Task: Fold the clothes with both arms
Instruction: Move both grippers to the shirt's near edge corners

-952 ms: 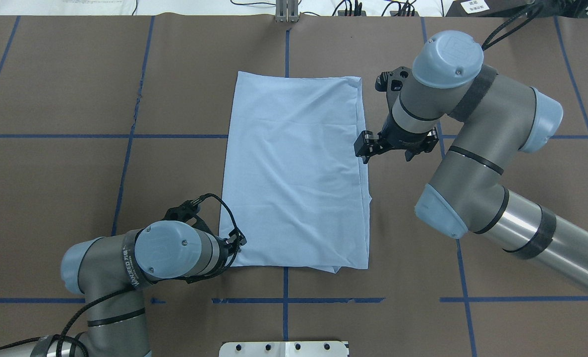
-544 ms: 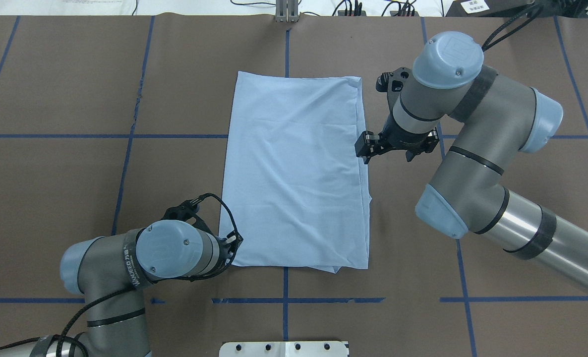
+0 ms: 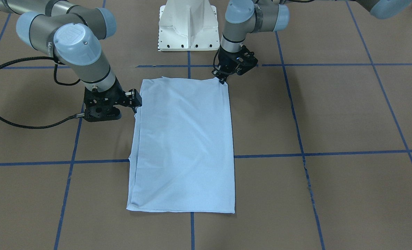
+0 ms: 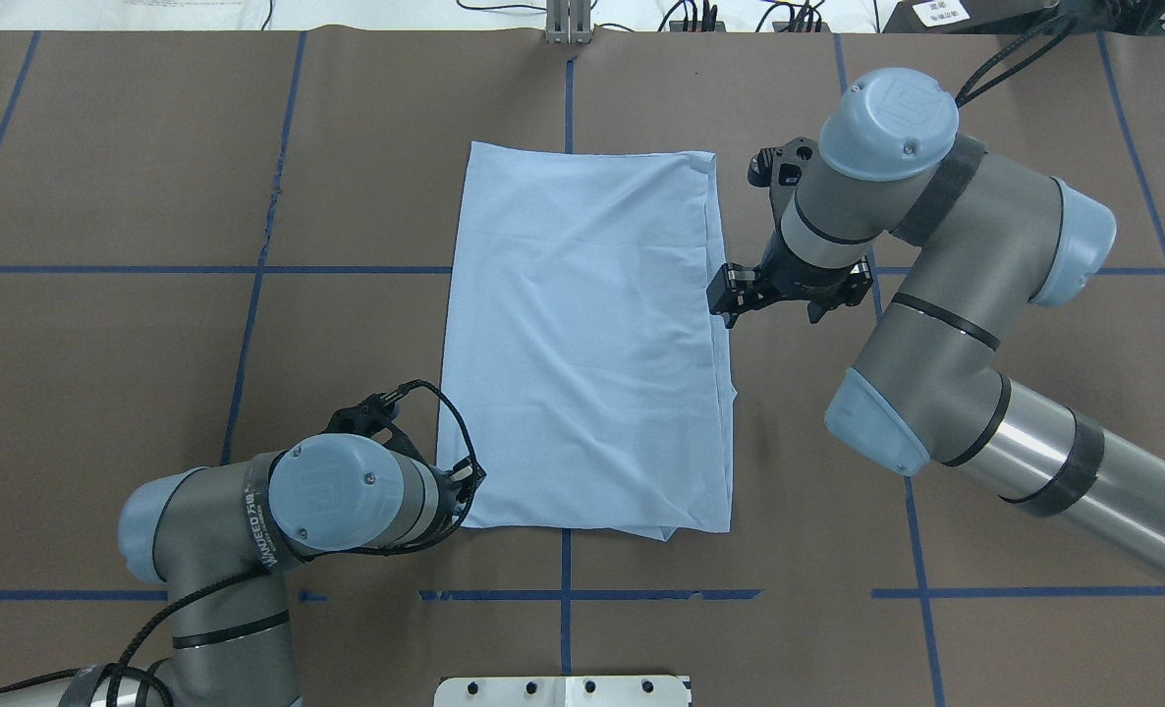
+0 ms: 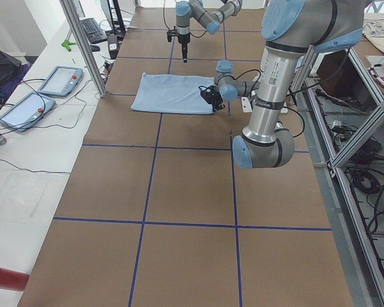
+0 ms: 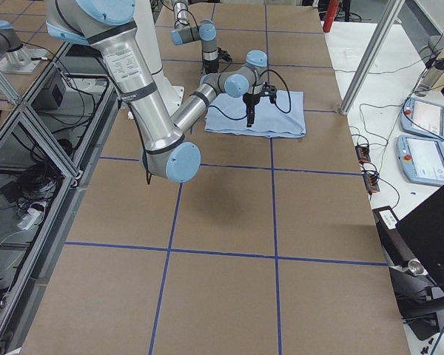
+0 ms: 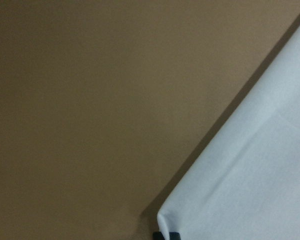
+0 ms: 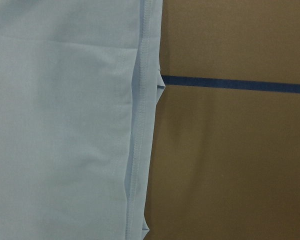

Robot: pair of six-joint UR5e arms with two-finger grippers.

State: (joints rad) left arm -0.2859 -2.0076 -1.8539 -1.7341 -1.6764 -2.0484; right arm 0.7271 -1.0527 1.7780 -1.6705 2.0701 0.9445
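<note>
Brown table [image 4: 101, 393]; right-wrist view alone shows T-shirt [image 8: 65, 125] hem stitching.

A brown sheet covers the long worktop [image 4: 101, 393], and blue tape lines [image 4: 150, 268] divide it into large rectangles. In the exterior left view a slanted aluminium post [image 5: 84, 45] rises at the worktop's left edge, beside a white bench [image 5: 25, 185] that carries two tablet-like control pendants [image 5: 62, 79] and loose cables. A red cylinder [image 5: 6, 278] lies at the bench's near end. Along the opposite side runs an open metal frame [image 5: 371, 75], with cable bundles on the floor inside it. The exterior right view shows a dark open laptop [image 6: 433, 229] on the bench. The light is even and the shadows are soft.
</note>
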